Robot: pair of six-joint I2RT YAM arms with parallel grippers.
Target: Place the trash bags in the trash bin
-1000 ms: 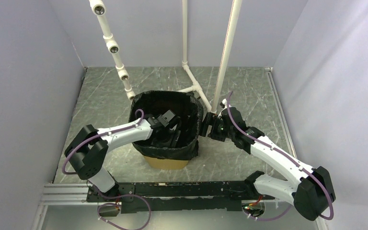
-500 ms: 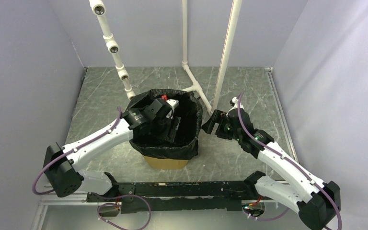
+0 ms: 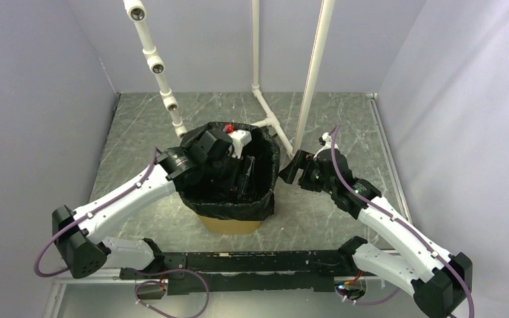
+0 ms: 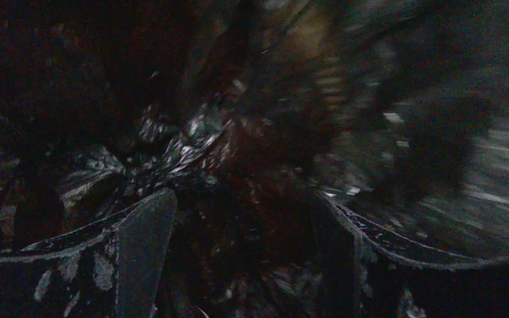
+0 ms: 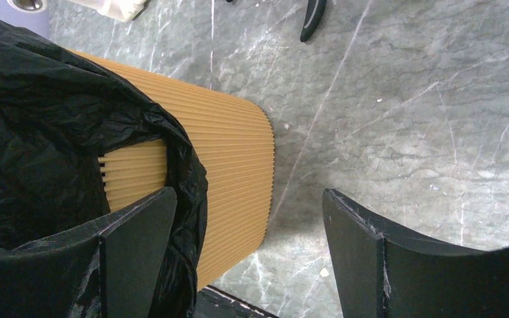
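My left claw (image 4: 238, 218) hangs spread and empty, deep in the glossy crinkled black plastic trash bag (image 5: 40, 132) — probably to press it down. The bag lines the yellow-orange plastic trash bin (image 5: 225, 152); my right claw (image 5: 248, 205) — spread too — waits beside the folded-over rim.

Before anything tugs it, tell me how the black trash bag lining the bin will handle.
Probably floppy: the trash bag is crinkled and drapes loosely over the rim of the yellow-orange bin. Its glossy film looks thin, so likely light and slippery. A hard pull might drag the overhang off the rim.
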